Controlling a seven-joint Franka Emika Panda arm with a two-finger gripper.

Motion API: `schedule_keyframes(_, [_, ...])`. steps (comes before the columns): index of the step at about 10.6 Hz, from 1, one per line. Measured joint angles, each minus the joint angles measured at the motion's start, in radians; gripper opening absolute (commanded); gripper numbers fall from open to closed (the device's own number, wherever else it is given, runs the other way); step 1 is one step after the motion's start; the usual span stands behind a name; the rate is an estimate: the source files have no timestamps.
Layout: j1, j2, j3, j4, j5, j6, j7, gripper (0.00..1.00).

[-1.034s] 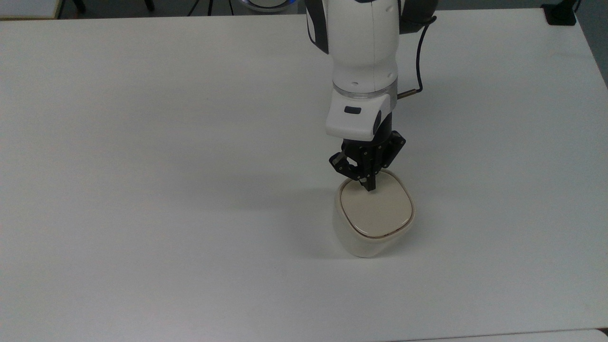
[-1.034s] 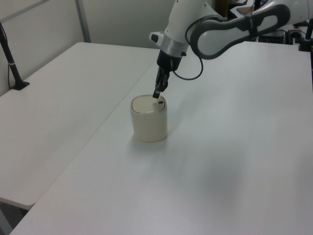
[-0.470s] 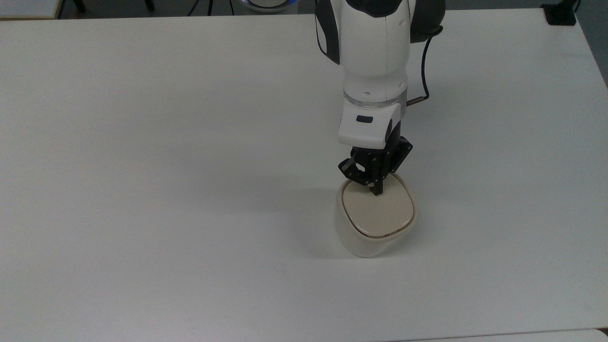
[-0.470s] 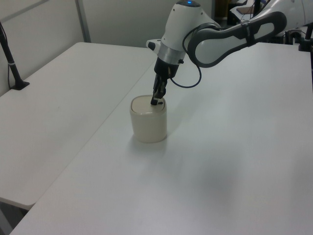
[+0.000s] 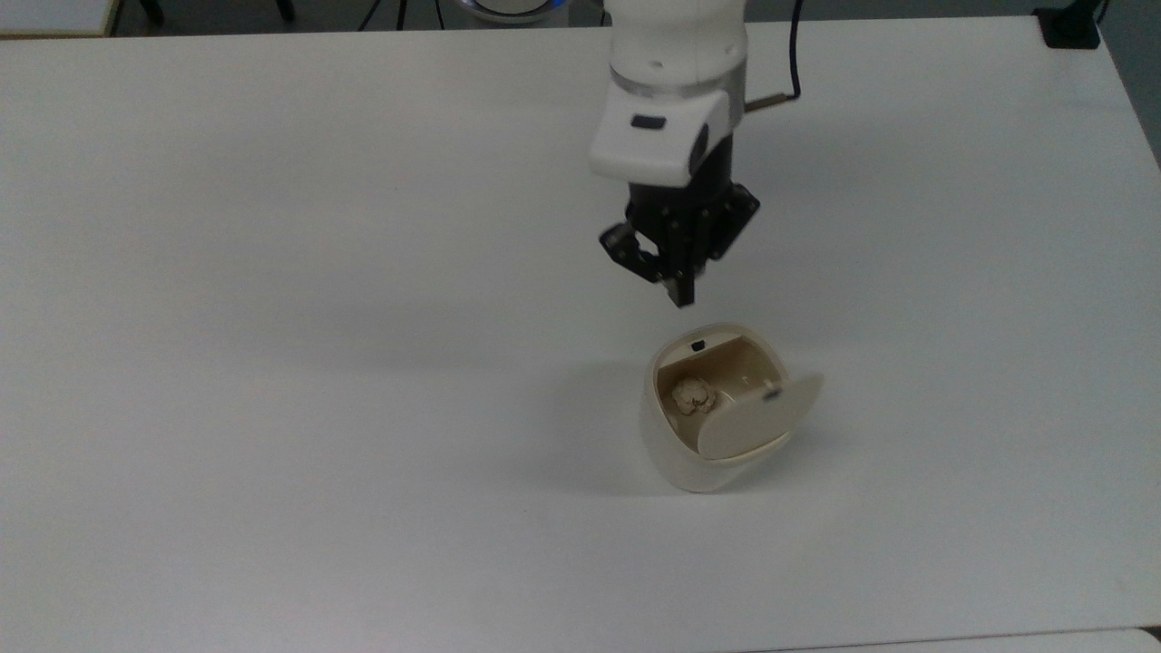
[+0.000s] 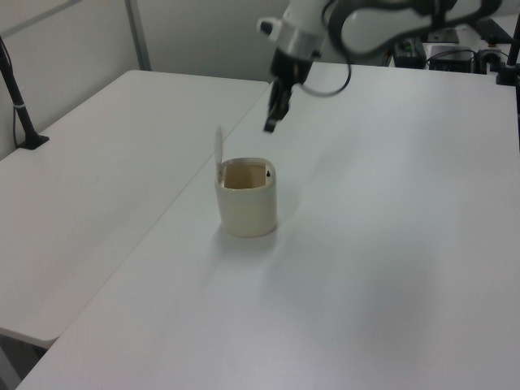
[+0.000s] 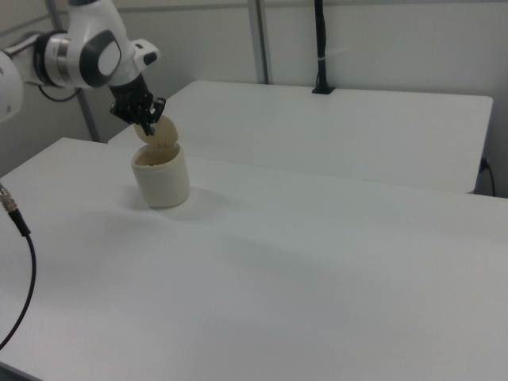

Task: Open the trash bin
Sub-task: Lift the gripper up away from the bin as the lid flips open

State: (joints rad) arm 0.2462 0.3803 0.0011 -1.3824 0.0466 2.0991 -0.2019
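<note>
So the gripper (image 5: 678, 292) hangs clenched and empty, up off the trash bin (image 5: 694, 453), which sits just below it in the top view on the tabletop (image 5: 272, 363), lid (image 5: 760, 417) already flipped upright.

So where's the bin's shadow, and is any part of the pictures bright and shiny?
In the top view, a soft grey shadow lies on the table at the top view's left of the trash bin. In the left view, a faint shadow sits under the bin's base. In the right view, no strong glare; the light looks even.
</note>
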Motion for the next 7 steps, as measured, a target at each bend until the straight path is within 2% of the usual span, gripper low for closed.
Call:
schedule_keyframes(4, [-0.101, -0.212, -0.003, -0.114, 0.0, -0.305, 0.0, 1.0])
schedule_keyframes(7, [-0.151, -0.265, -0.003, -0.135, -0.044, -0.402, 0.104, 1.0])
